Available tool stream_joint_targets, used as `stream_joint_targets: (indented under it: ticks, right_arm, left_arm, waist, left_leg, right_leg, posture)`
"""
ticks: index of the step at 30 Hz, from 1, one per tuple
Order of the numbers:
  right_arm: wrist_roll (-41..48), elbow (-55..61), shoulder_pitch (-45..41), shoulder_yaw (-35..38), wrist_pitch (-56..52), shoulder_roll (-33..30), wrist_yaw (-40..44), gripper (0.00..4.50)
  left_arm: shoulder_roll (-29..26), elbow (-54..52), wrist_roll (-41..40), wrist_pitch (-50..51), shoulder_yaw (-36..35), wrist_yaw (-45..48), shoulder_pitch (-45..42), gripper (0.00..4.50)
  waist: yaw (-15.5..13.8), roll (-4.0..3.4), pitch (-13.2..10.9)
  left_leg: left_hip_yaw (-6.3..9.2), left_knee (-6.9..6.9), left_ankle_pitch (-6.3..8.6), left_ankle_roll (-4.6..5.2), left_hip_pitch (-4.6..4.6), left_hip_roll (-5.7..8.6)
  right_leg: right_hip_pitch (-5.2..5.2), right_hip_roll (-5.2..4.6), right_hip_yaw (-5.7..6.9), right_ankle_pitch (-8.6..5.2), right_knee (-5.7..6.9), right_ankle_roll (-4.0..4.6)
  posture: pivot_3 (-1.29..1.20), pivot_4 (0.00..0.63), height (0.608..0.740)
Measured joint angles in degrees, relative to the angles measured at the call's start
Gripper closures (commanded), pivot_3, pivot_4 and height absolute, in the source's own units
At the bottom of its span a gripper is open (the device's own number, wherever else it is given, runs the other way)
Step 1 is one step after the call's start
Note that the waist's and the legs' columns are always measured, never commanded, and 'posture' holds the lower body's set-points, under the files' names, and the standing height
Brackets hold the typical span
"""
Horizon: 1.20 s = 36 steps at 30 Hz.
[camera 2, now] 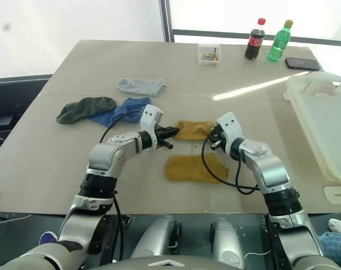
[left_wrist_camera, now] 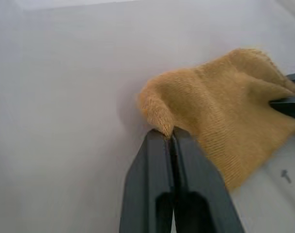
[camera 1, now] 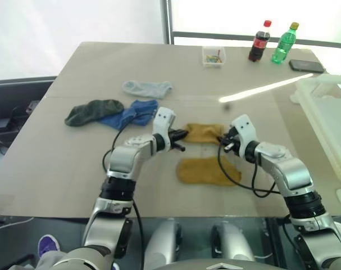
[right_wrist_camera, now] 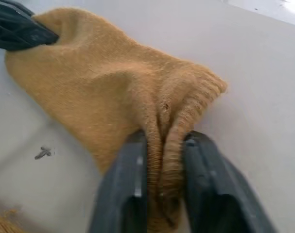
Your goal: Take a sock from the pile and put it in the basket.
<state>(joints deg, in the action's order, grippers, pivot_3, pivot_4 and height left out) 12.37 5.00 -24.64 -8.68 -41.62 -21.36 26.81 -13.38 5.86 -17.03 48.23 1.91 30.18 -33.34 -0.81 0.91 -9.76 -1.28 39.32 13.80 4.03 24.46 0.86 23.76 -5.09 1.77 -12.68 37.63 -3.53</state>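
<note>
A: The left gripper has its two fingers pressed together on one end of the sock, pinching a small fold of the knit.

B: And the right gripper?

A: Clamped on the other end, at the ribbed cuff, which bunches up between its fingers.

B: Where does the sock lie?

A: Near the middle of the tabletop, stretched between the two grippers. A second mustard sock lies flat just nearer the front edge.

B: The rest of the pile?

A: Toward the left edge: a dark green sock, a blue sock touching it, and a light grey sock further back.

B: The basket?

A: The basket stands at the right edge, well apart from the sock.
</note>
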Motion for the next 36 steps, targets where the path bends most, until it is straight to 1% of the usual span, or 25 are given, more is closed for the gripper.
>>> stream_joint_targets:
  ticks: [4, 6, 7, 8, 10, 14, 15, 18, 19, 21, 23, 26, 28, 31, 33, 35, 36]
  right_arm:
    - [-0.14, 0.00, -0.11, 0.23, -0.09, -0.23, 0.30, 4.46]
    - [0.53, 0.53, -0.20, 1.09, -1.11, -1.02, 0.96, 4.46]
    - [0.93, 1.05, -0.17, 1.28, -1.52, -1.33, 1.32, 4.46]
    - [2.33, 3.58, 0.10, 1.87, -3.16, -2.62, 2.56, 4.46]
    - [5.55, 9.98, 0.81, 3.65, -6.30, -5.83, 4.86, 4.46]
    - [10.55, 20.17, 2.53, 7.80, -10.98, -9.83, 7.27, 4.46]
    - [13.60, 26.13, 6.02, 9.10, -14.21, -11.93, 8.29, 4.46]
    - [16.28, 30.89, 9.80, 9.70, -17.03, -13.79, 8.81, 4.46]
    - [17.38, 33.65, 11.85, 10.03, -18.22, -15.29, 8.79, 4.46]
    - [18.27, 36.86, 14.26, 10.39, -19.11, -16.65, 8.65, 4.46]
    - [18.65, 38.41, 15.62, 10.41, -19.39, -16.88, 8.30, 4.46]
    - [18.52, 40.24, 18.65, 10.07, -19.38, -18.07, 7.35, 4.46]
    - [17.83, 40.25, 19.78, 9.15, -19.11, -18.25, 6.22, 4.46]
    - [17.33, 40.25, 20.03, 8.80, -18.42, -18.30, 5.60, 4.46]
    - [16.83, 40.22, 20.87, 7.82, -17.56, -18.30, 5.06, 4.46]
    - [16.08, 40.14, 21.54, 6.87, -16.65, -18.30, 4.63, 4.50]
    - [15.20, 39.94, 22.10, 6.34, -15.61, -18.69, 4.44, 4.50]
  left_arm:
    - [1.24, 0.44, -2.10, 0.72, -2.20, -0.19, -0.21, 4.50]
    - [1.83, -0.52, -5.78, 2.85, -5.70, -0.15, -0.21, 4.50]
    - [1.82, -1.08, -6.65, 3.62, -6.32, -0.01, -0.19, 4.50]
    - [1.60, -3.46, -9.79, 6.93, -8.14, 0.39, -0.13, 4.50]
    - [-0.42, -9.29, -15.34, 12.65, -10.59, 1.71, 0.57, 4.50]
    - [-4.73, -18.04, -22.11, 20.02, -12.93, 3.32, 2.68, 4.50]
    - [-6.33, -22.59, -26.63, 25.06, -13.70, 3.80, 5.03, 4.50]
    - [-7.75, -26.10, -30.93, 29.76, -15.13, 3.71, 7.22, 4.50]
    - [-8.55, -28.33, -33.15, 31.75, -15.47, 3.43, 8.48, 4.50]
    - [-9.01, -30.35, -35.16, 33.50, -15.43, 3.03, 9.95, 4.50]
    - [-9.76, -31.34, -35.60, 33.78, -14.88, 2.62, 10.97, 4.50]
    - [-11.98, -32.15, -34.80, 32.62, -12.64, 2.33, 14.07, 4.50]
    - [-12.77, -32.06, -33.41, 29.88, -10.34, 2.22, 16.12, 4.50]
    - [-12.97, -31.75, -32.24, 27.92, -9.40, 2.09, 16.97, 4.50]
    - [-13.75, -31.12, -30.34, 25.29, -7.40, 2.14, 18.10, 4.50]
    - [-13.41, -29.89, -29.53, 23.69, -6.67, 2.06, 18.16, 3.83]
    - [-13.11, -29.12, -29.09, 22.76, -6.04, 1.88, 18.13, 3.36]
  waist:
    - [0.08, 0.00, 0.00]
    - [0.09, 0.00, -0.01]
    - [0.10, 0.00, -0.02]
    - [0.09, 0.00, -0.06]
    - [0.15, -0.01, -0.07]
    - [0.17, -0.02, -0.05]
    - [0.13, -0.02, -0.05]
    - [0.00, -0.02, -0.05]
    - [0.00, -0.02, -0.05]
    - [0.00, -0.01, -0.05]
    - [0.00, -0.02, -0.05]
    - [0.02, -0.02, -0.05]
    - [-0.03, -0.02, -0.05]
    - [-0.05, -0.02, -0.05]
    - [-0.10, -0.02, -0.05]
    - [-0.15, -0.02, -0.05]
    - [-0.14, -0.02, -0.05]
  left_leg:
    - [0.01, 0.00, 0.00, 0.00, 0.02, -0.01]
    - [0.01, 0.00, 0.00, -0.01, 0.07, -0.02]
    - [0.00, 0.00, 0.00, -0.01, 0.10, -0.02]
    - [0.01, 0.01, -0.01, -0.02, 0.30, -0.03]
    - [0.03, -0.01, -0.01, -0.03, 0.29, -0.04]
    - [0.04, -0.14, -0.01, -0.04, 0.25, -0.06]
    - [0.07, -0.15, 0.00, -0.03, 0.23, -0.07]
    - [0.10, -0.15, 0.13, 0.18, 0.26, -0.06]
    - [0.09, -0.14, 0.13, 0.19, 0.24, -0.06]
    - [0.09, -0.14, 0.14, 0.19, 0.22, -0.06]
    - [0.09, -0.14, 0.13, 0.18, 0.18, -0.06]
    - [0.05, -0.14, 0.12, 0.17, 0.16, -0.07]
    - [0.04, -0.13, 0.12, 0.17, 0.18, -0.07]
    - [0.04, -0.13, 0.12, 0.17, 0.19, -0.07]
    - [0.06, -0.14, 0.13, 0.16, 0.22, -0.07]
    - [0.08, -0.14, 0.12, 0.17, 0.24, -0.07]
    - [0.07, -0.14, 0.13, 0.17, 0.24, -0.07]
  right_leg:
    - [0.04, 0.01, 0.01, 0.00, 0.02, 0.00]
    - [0.07, 0.01, 0.01, 0.00, 0.01, 0.00]
    - [0.10, 0.01, 0.00, 0.00, 0.01, 0.00]
    - [0.27, -0.01, 0.00, 0.00, 0.02, 0.00]
    - [0.26, -0.03, 0.00, 0.00, -0.03, 0.01]
    - [0.22, -0.02, 0.02, -0.01, -0.17, 0.01]
    - [0.17, -0.02, 0.05, -0.01, -0.24, 0.01]
    - [0.16, -0.07, 0.05, -0.01, -0.25, 0.01]
    - [0.15, -0.08, 0.04, -0.01, -0.26, 0.01]
    - [0.13, -0.10, 0.02, -0.02, -0.26, 0.01]
    - [0.12, -0.08, 0.01, -0.13, -0.26, 0.21]
    - [0.12, -0.07, -0.08, -0.15, -0.25, 0.25]
    - [0.13, -0.10, -0.11, -0.16, -0.29, 0.26]
    - [0.12, -0.14, -0.15, -0.16, -0.32, 0.26]
    - [0.13, -0.32, -0.15, -0.16, -0.36, 0.27]
    - [0.13, -0.33, -0.12, -0.16, -0.40, 0.26]
    - [0.11, -0.34, -0.11, -0.16, -0.43, 0.26]
  posture:
    - [0.00, 0.150, 0.729]
    - [0.00, 0.150, 0.729]
    - [0.00, 0.150, 0.729]
    - [0.00, 0.150, 0.729]
    - [0.00, 0.150, 0.729]
    - [0.00, 0.150, 0.729]
    - [0.00, 0.150, 0.729]
    - [0.00, 0.150, 0.729]
    - [0.00, 0.150, 0.729]
    - [0.00, 0.150, 0.729]
    - [0.00, 0.150, 0.729]
    - [0.00, 0.150, 0.729]
    - [0.00, 0.150, 0.729]
    - [0.00, 0.150, 0.729]
    - [0.00, 0.150, 0.729]
    - [0.00, 0.150, 0.729]
    - [0.00, 0.150, 0.729]
